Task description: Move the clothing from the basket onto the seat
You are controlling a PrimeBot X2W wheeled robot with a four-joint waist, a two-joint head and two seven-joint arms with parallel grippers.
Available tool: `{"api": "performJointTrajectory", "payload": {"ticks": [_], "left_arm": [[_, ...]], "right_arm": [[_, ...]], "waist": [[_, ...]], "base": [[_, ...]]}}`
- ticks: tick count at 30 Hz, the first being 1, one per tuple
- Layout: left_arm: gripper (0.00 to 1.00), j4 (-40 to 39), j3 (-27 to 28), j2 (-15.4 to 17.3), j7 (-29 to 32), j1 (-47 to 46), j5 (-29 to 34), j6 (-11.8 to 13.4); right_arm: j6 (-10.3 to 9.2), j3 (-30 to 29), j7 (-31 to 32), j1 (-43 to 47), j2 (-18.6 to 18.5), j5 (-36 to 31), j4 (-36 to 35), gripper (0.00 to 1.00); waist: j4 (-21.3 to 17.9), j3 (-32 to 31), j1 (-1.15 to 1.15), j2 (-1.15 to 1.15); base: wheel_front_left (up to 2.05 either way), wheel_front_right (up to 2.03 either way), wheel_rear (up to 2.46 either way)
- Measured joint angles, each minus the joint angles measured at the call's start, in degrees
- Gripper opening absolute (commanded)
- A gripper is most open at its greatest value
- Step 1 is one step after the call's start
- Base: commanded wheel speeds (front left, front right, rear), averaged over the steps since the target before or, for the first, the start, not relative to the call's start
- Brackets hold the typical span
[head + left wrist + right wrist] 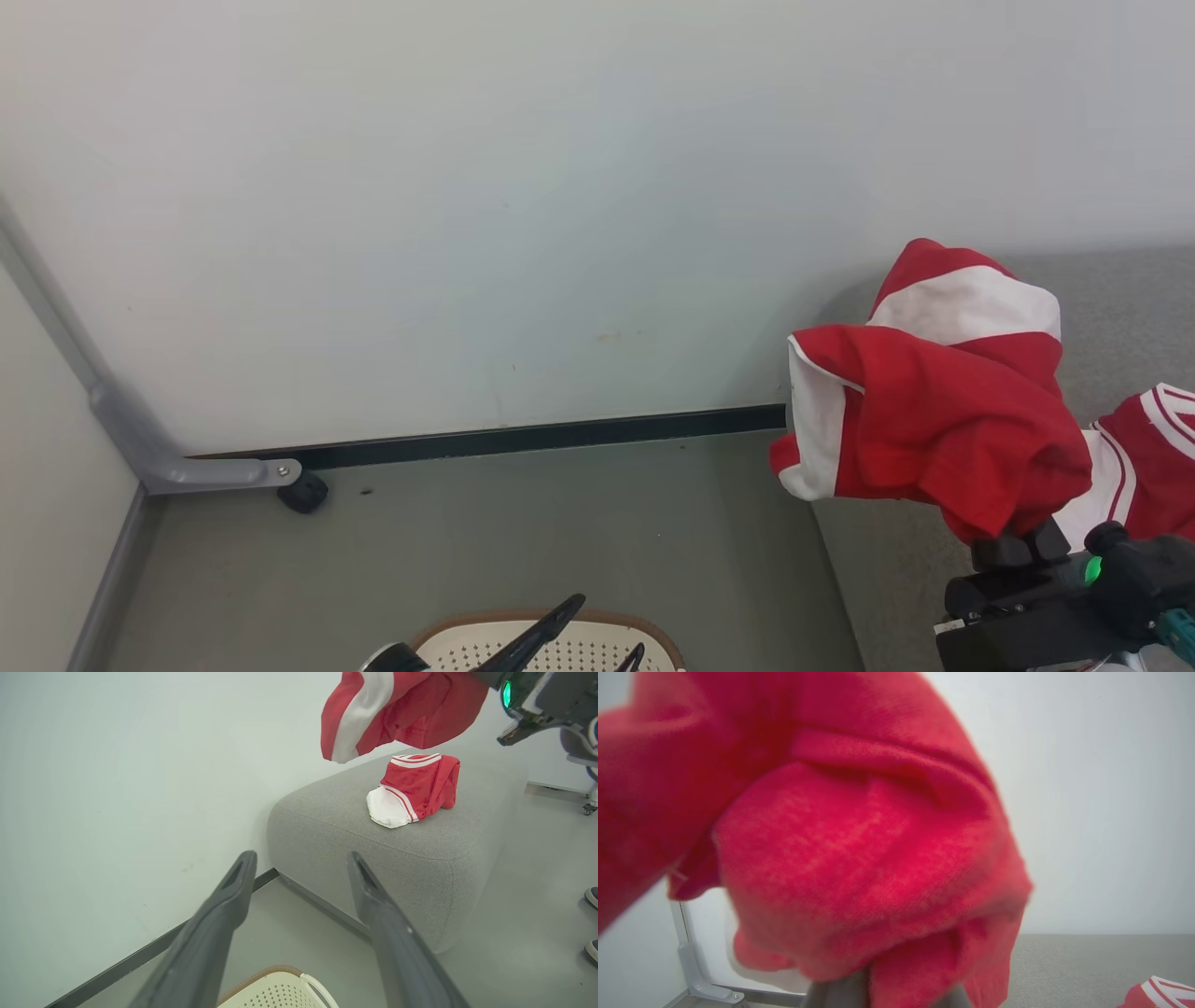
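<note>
At bottom centre, the basket is seen beneath the left pincer, which is spread wide and empty. Further right, a garment is held aloft by the seat, at its edge, bunched in the closed right pincer. Red cloth with white panels is shown hanging limp. It is judged soft and light, best gripped at a gathered fold. A second garment, red with striped trim, is seen crumpled on the seat.
</note>
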Motion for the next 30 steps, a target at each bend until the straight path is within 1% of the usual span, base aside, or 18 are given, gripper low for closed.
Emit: {"api": "performJointTrajectory", "payload": {"ticks": [8,10,17,23,28,30], "left_arm": [[1.00,-0.02,-0.60,0.00,0.00,3.39,1.24,0.01],[1.00,-0.13,-0.58,-0.09,0.00,3.98,1.37,0.18],[1.00,-1.05,0.42,-0.35,-0.01,4.04,1.46,0.24],[1.00,-2.14,1.40,-0.33,-0.01,4.19,1.64,0.25],[1.00,-2.96,1.66,-0.34,-0.01,4.94,2.07,0.18],[1.00,-3.27,1.63,-0.35,-0.01,4.98,2.38,0.14]], "right_arm": [[-0.01,-0.35,0.00,1.00,-0.12,0.09,0.25,0.00],[-0.44,-0.41,0.00,1.43,-0.11,0.09,0.25,0.00],[-0.85,-1.49,0.00,2.40,-0.24,0.08,-0.14,0.00],[-1.43,-2.12,0.00,2.53,-0.23,-0.16,-1.23,0.00],[-1.52,-2.64,0.00,3.30,-0.11,-0.45,-1.36,0.00],[-1.99,-2.78,0.00,3.44,0.08,-0.45,-1.40,0.00]], "waist": [[-1.48,-0.33,0.00,0.00],[-2.01,-0.31,0.00,0.00],[-3.87,0.06,0.00,0.00],[-6.36,0.89,0.00,0.00],[-9.05,1.73,0.00,0.00],[-10.29,2.07,0.00,0.00]], "base": [[0.00,0.00,0.00],[0.00,0.00,0.00],[0.00,0.00,0.00],[0.00,0.00,0.00],[0.00,0.00,0.00],[0.00,0.00,0.00]]}}
